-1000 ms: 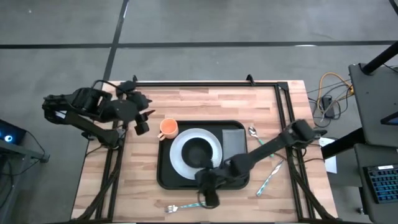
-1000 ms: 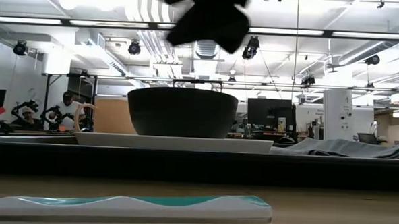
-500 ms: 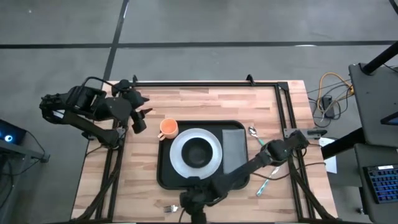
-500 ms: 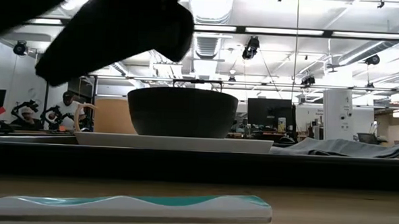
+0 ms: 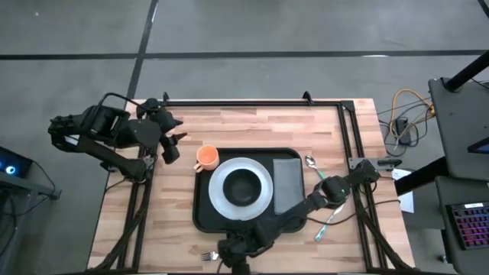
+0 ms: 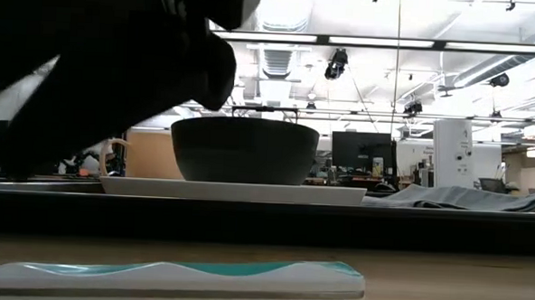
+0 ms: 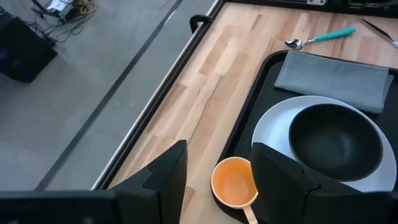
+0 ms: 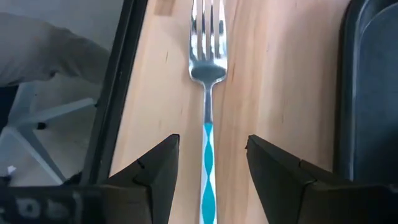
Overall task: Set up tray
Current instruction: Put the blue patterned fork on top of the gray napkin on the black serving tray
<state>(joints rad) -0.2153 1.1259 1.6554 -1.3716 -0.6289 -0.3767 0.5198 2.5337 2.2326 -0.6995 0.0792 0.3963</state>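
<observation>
Two grippers open, fork straddled

I read my right gripper (image 8: 207,177) open, fingers either side of the teal-handled fork (image 8: 206,118) by the table's near edge. Left gripper (image 7: 214,177) open, idle far left. Black tray (image 5: 205,214) centre, holding white plate (image 5: 218,196), dark bowl (image 5: 242,186), grey napkin (image 5: 286,182).

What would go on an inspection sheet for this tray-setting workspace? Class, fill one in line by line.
Surface: light wooden slatted table in a black frame.
Job's things: large black rectangular tray holding white round plate, black bowl and grey folded napkin.
Also for the job: small orange cup at the tray's corner; teal-handled fork, spoon on the table.
Grippers: left gripper open high to the left of the cup; right gripper open over the fork.
Cables: orange and black cables beside the table.
Surroundings: grey floor.
</observation>
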